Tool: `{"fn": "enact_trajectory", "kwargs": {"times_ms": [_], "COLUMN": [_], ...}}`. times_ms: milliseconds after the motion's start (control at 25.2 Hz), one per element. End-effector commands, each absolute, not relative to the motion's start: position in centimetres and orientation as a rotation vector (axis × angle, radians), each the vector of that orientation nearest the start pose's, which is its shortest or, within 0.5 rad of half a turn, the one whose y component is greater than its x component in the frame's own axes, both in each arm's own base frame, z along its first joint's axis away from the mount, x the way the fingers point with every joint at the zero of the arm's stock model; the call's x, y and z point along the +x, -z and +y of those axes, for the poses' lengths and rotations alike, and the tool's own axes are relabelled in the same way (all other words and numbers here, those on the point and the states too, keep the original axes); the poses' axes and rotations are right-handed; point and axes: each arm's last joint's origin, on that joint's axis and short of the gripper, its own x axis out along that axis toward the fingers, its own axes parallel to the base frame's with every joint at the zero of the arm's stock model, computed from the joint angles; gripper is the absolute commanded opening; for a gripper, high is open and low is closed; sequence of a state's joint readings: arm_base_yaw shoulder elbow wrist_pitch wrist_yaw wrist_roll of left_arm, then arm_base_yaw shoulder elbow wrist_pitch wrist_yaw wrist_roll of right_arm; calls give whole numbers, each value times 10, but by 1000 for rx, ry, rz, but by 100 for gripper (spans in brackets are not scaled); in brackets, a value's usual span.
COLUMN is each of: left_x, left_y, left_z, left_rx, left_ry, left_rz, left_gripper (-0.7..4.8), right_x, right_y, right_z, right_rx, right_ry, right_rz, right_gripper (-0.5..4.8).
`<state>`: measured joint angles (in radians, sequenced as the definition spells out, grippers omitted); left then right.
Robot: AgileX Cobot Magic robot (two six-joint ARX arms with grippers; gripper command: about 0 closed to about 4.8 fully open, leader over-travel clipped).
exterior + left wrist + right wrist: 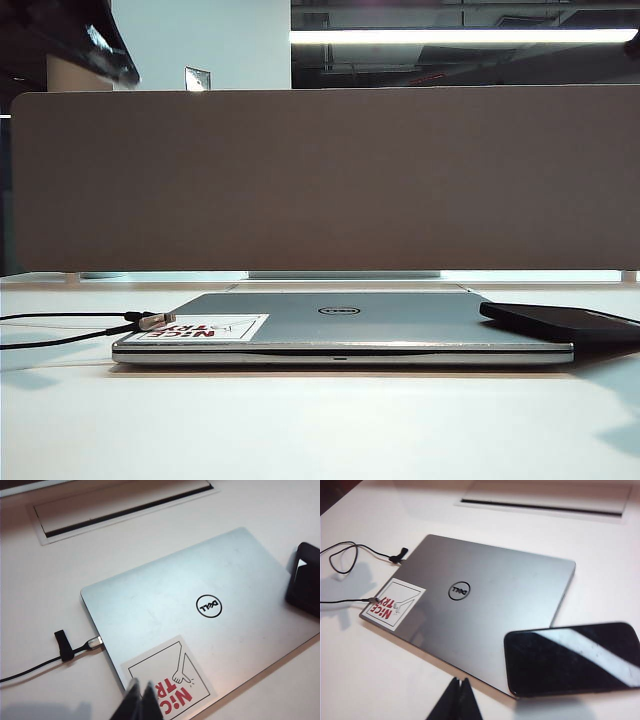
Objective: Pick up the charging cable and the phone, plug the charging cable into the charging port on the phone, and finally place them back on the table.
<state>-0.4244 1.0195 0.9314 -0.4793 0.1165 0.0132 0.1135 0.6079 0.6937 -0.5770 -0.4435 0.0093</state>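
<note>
The left end effector, its two dark fingers pressed together, hangs above the white-and-red sticker on the closed silver Dell laptop. The laptop lies flat on the plain white bench. The thin black charging cable lies on the bench, its silvery plug touching the laptop's edge. A glossy black flat phone overlaps the laptop's near right corner.

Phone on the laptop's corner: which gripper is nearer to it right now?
Right. The right gripper, shut, hovers well clear of the phone at the laptop edge. The left gripper, shut, is above the sticker near the charging cable, across the laptop from the phone.
</note>
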Motion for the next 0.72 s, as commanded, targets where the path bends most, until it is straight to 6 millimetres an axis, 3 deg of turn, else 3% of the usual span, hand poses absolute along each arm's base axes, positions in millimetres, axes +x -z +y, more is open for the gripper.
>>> {"fn": "enact_trajectory", "kwargs": {"times_ms": [40,318,477,715], "left_x": [198,211,218,215], "left_y": [-311,-296,-289,-266], "left_z": [-93,-98,-91,-80], "left_rx": [121,167,202,571], "left_ry": [534,541,518,632], "left_rz": [574,634,661,663], "left_gripper": [-6,-6,-6,-6], "right_x": [121,118,116,116], "right_y": [-296,-296,-296,-296], "right_z": [31,43,48,49], "right_rx": [62,-42,-91,-105], "right_ry": [-584,-667,-706,-716], "right_rz": [446,425,411,406], "right_gripper": [-6,-6,-6,-6]}}
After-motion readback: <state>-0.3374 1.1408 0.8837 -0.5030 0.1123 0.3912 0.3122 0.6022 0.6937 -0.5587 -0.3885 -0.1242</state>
